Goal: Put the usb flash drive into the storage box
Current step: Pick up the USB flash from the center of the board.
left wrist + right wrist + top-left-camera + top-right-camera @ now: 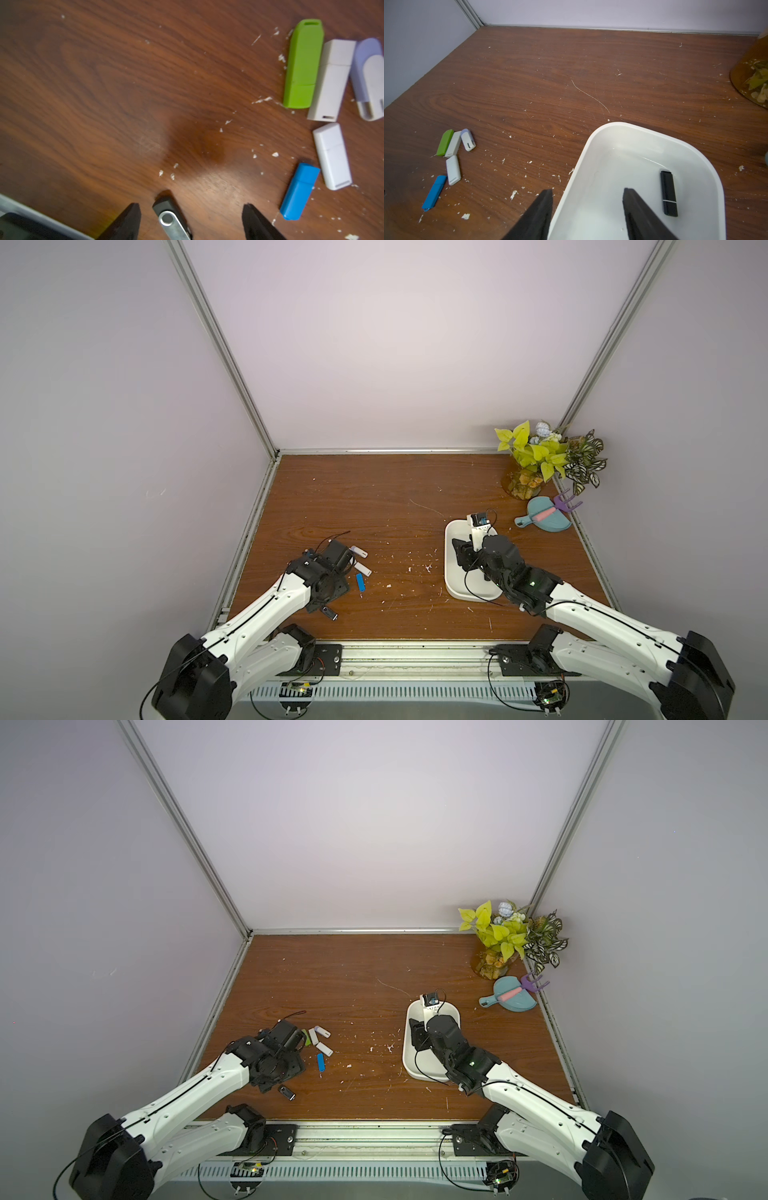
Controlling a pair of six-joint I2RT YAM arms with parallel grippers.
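Several usb flash drives lie on the wooden table at the left: green (pixel 301 64), white (pixel 330 81), lilac and white (pixel 367 79), another white one (pixel 332 155) and blue (pixel 299 191). A black drive with a silver swivel cap (pixel 172 218) lies on the table apart from them (pixel 329 612). My left gripper (pixel 191 205) hangs open over it, and the drive lies between the fingers without touching them. The white storage box (pixel 612 126) stands at the right (pixel 451 572). A black capped drive (pixel 668 193) lies in it. My right gripper (pixel 587 189) is open and empty, held above the box.
A plant in an amber vase (pixel 523 483) stands in the far right corner. In front of it lies a teal dustpan (pixel 548 522) with a pink-handled brush and a purple piece (pixel 566 501). White crumbs dot the table's middle. Walls close in the back and both sides.
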